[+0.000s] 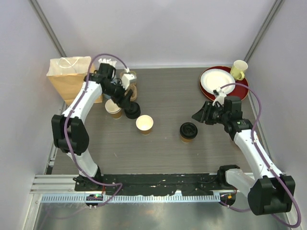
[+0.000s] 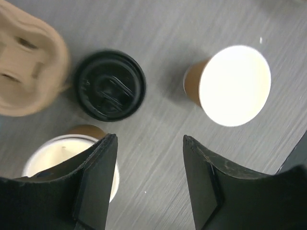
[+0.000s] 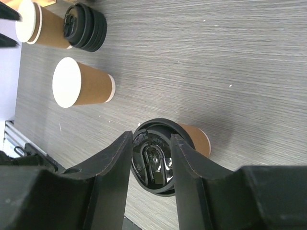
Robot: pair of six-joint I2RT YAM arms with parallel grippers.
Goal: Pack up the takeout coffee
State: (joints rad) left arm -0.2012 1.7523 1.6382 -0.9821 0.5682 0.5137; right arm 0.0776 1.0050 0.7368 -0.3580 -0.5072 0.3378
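Your left tool (image 2: 149,143) hangs with jaws apart above the table (image 2: 192,24). Your right tool (image 3: 151,139) stands apart too, near the lidded cup (image 3: 195,139)

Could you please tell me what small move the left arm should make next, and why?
Probably lower the left gripper onto the lid stack and take one lid. Its jaws stand open and empty, the stack lies just ahead, and the near cup, unlike the far cup, has no lid.
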